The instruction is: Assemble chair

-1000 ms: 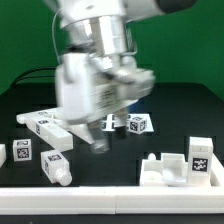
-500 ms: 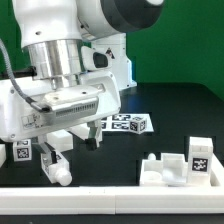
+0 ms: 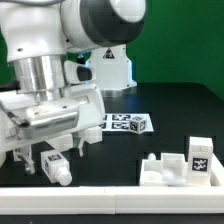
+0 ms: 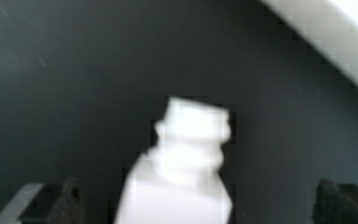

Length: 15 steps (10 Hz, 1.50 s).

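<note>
A white chair leg (image 3: 58, 169) with a black-and-white tag lies on the black table at the front of the exterior view's left. My gripper (image 3: 52, 153) hangs just over it, open. In the wrist view the same leg (image 4: 185, 160) runs up between my two dark fingertips (image 4: 51, 200), with a gap on each side, so nothing is held. My gripper (image 4: 197, 206) straddles the leg's blocky end. More chair parts stand at the exterior view's right: a blocky white piece (image 3: 163, 169) and a tagged piece (image 3: 200, 156).
The marker board (image 3: 126, 123) lies flat at mid-table behind my arm. A white rim (image 3: 110, 191) runs along the table's front edge. A pale strip (image 4: 336, 40) crosses one corner of the wrist view. The arm's bulk hides the table's left part.
The arm has swung toward the exterior view's left and come lower, ending above the leg at the front left. The jaws have stayed open throughout.
</note>
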### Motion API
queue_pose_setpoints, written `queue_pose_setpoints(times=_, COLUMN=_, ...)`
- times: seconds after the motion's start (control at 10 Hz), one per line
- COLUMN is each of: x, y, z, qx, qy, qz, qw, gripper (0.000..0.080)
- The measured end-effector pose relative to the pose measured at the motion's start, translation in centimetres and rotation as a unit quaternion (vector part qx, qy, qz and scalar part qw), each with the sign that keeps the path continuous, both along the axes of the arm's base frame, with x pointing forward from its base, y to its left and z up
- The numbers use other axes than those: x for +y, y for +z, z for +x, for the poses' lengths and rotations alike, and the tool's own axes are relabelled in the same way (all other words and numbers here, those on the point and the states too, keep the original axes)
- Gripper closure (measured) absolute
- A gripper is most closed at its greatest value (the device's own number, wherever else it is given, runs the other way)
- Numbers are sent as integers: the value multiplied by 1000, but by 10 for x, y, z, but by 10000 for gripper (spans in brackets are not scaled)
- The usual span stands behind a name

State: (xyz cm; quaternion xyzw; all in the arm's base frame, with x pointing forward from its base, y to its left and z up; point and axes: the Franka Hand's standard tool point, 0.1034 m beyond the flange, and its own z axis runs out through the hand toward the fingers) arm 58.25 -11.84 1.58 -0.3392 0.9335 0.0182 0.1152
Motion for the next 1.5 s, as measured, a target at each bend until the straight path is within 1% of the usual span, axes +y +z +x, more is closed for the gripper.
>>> queue_pose_setpoints(times=0.2, x=-1, y=-9, z=-4, qx=6, qy=-5, qz=-5, qw=1000, gripper=150)
queue_pose_setpoints(times=0.3, x=0, y=-9, z=-4, qx=6, qy=-4, qz=-5, qw=1000, gripper=150)
queue_pose_setpoints(times=0.4, x=0, y=-9, z=-4, qx=7, qy=-4, qz=-5, qw=1000, gripper=270)
queue_pose_setpoints(times=0.5, x=0, y=-10, z=-4, qx=7, qy=-4, qz=-5, qw=1000, gripper=424)
queue_pose_setpoints(times=0.6, x=0, y=-10, z=-4, qx=7, qy=-4, qz=-5, qw=1000, gripper=424)
queue_pose_setpoints(times=0.7, x=0, y=-10, z=-4, qx=6, qy=6, qz=-7, qw=1000, gripper=521)
queue_pose_setpoints(times=0.8, x=5, y=-8, z=-3, qx=5, qy=19, qz=-8, qw=1000, gripper=520)
queue_pose_setpoints(times=0.9, x=34, y=7, z=0, qx=5, qy=55, qz=6, qw=998, gripper=520)
queue_pose_setpoints(times=1.0, x=50, y=17, z=-1, qx=-7, qy=121, qz=-2, qw=993, gripper=520)
queue_pose_setpoints(times=1.1, x=63, y=24, z=-3, qx=-13, qy=201, qz=-7, qw=979, gripper=520)
queue_pose_setpoints(times=1.2, x=65, y=26, z=-4, qx=-18, qy=254, qz=-18, qw=967, gripper=520)
queue_pose_setpoints(times=1.3, x=57, y=23, z=-4, qx=-17, qy=277, qz=-30, qw=960, gripper=518)
queue_pose_setpoints(times=1.5, x=58, y=23, z=-5, qx=-24, qy=332, qz=-40, qw=942, gripper=518)
